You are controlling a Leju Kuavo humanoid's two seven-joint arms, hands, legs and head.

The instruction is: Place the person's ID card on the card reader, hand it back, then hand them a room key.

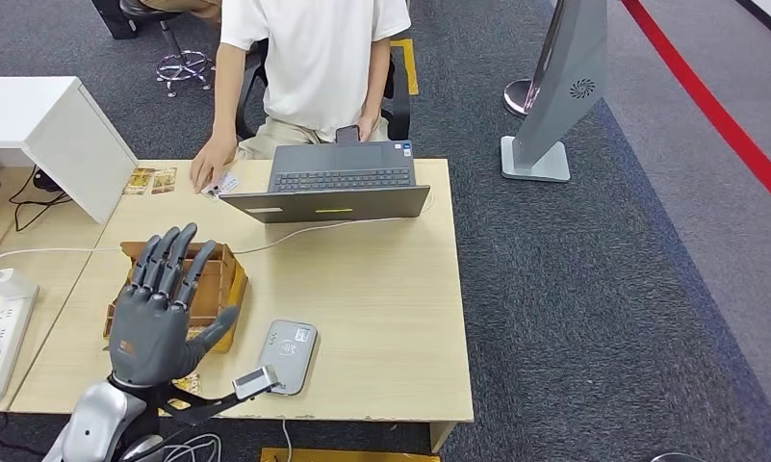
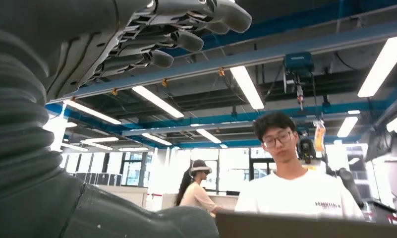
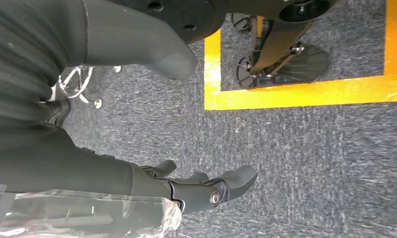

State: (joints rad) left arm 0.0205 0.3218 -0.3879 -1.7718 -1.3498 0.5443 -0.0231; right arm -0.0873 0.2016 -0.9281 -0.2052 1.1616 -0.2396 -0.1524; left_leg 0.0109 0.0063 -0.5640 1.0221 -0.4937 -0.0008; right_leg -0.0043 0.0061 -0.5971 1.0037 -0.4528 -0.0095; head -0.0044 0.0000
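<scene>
Left hand point(image 1: 160, 308) raised over wooden box point(image 1: 222, 279), fingers spread, holding nothing. Right hand point(image 3: 206, 191) hanging over carpet, fingers loosely apart, empty. ID card point(image 1: 222, 183) at table's 11 o'clock under person's hand point(image 1: 211, 170). Card reader point(image 1: 287, 354) near edge, 6 o'clock from laptop point(image 1: 338, 183).

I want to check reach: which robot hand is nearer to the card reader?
Left. The left hand is raised over the table just beside the card reader. The right hand hangs low over the carpet, away from the table.
</scene>
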